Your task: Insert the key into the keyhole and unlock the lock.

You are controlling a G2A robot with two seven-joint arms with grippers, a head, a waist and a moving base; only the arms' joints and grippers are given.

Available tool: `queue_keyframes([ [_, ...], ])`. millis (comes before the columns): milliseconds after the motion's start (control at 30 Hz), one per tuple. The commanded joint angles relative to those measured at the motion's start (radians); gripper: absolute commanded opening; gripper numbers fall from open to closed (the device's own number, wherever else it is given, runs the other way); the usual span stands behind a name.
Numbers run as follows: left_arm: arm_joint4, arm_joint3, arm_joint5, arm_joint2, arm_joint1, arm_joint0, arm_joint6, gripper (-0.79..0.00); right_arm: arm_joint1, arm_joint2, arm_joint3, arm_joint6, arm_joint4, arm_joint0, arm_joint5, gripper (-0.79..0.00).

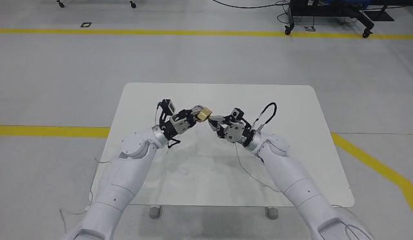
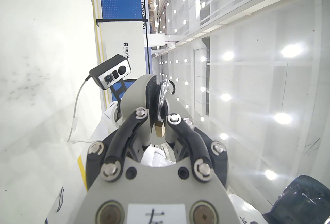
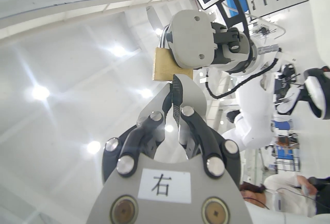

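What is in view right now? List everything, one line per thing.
Rectangular metal padlock: one, brass with a silvery shackle, held above the table.
Flat rectangular table: one, white, under the arms.
Taped floor lines: several, yellow, beyond and beside the table.
Wheeled metal frame: one, black, on the far floor.
Floor cable: one, black, on the far floor beside the frame.
Left gripper: one, grey and black, shut on the padlock.
Right gripper: one, grey and black, fingers together, tip at the padlock's end opposite the shackle.
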Motion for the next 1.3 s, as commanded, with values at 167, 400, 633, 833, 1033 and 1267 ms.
queue_keyframes([
  [167, 0.067, -0.029, -0.052, -0.008, 0.005, 0.015, 0.054, -0.785, -0.022, -0.006, 0.100, 0.039, 0.174, 0.034, 0.136, -0.785],
  [400, 0.169, -0.064, -0.087, -0.012, 0.011, 0.027, 0.115, -0.785, -0.036, -0.013, 0.159, 0.069, 0.224, 0.061, 0.170, -0.785],
  [633, 0.156, -0.075, -0.066, -0.019, 0.012, 0.034, 0.119, -0.785, -0.031, -0.006, 0.174, 0.073, 0.123, 0.084, 0.061, -0.785],
  [833, 0.151, -0.068, -0.058, -0.017, 0.013, 0.027, 0.097, -0.785, -0.001, 0.004, 0.139, 0.039, -0.109, 0.094, -0.034, -0.785],
  [1033, 0.142, -0.055, -0.050, -0.013, 0.012, 0.020, 0.086, -0.785, 0.033, 0.037, 0.038, -0.005, -0.299, 0.059, -0.125, -0.785],
  [1267, 0.142, -0.044, -0.035, -0.006, 0.010, 0.013, 0.085, -0.785, 0.066, 0.063, -0.119, -0.075, -0.539, -0.005, -0.235, -0.785],
])
